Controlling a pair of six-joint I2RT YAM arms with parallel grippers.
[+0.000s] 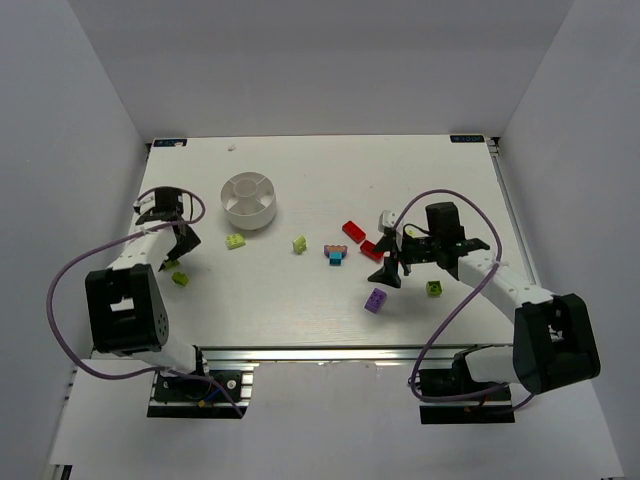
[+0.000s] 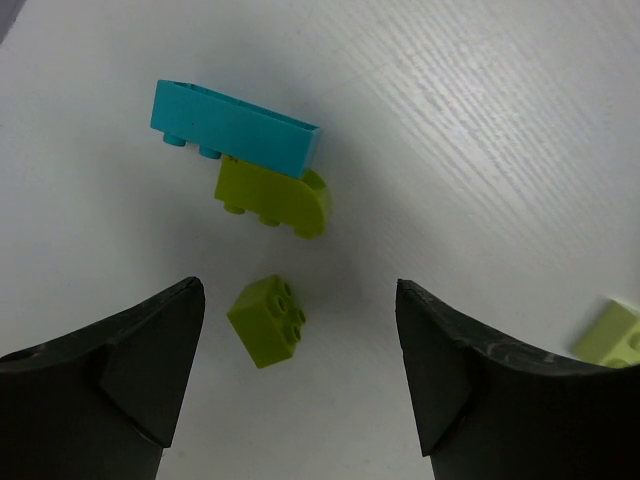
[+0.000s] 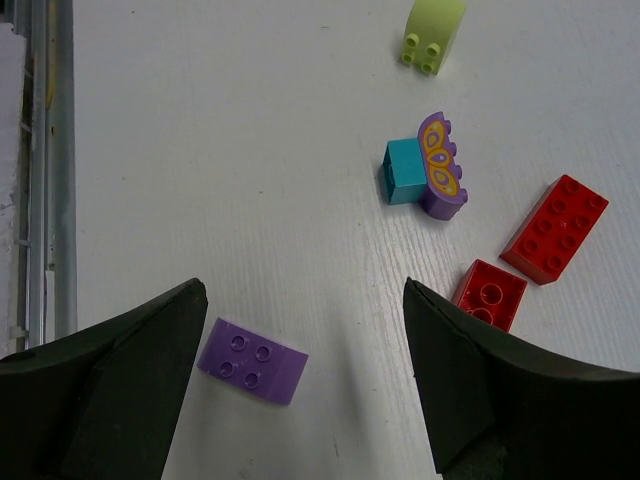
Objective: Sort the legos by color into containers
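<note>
The white divided dish [image 1: 247,200] stands at the back left. My left gripper [image 1: 178,250] is open and empty, low over the table in front of the dish; in the left wrist view [image 2: 300,370] a small lime brick [image 2: 267,320] lies between the fingers, nearer the left one. A cyan brick [image 2: 237,130] and a rounded lime brick [image 2: 272,197] lie touching just beyond it. My right gripper [image 1: 393,262] is open and empty. In the right wrist view [image 3: 305,380] a purple brick [image 3: 252,360] lies by the left finger, and a small red brick [image 3: 490,295] by the right finger.
A cyan-and-purple piece [image 3: 425,175], a long red brick [image 3: 555,228] and a pale lime brick [image 3: 433,28] lie beyond the right gripper. Another lime brick [image 1: 235,241] lies near the dish, and a green brick [image 1: 435,288] lies beside the right arm. The table's metal front rail [image 3: 40,150] runs along the front edge.
</note>
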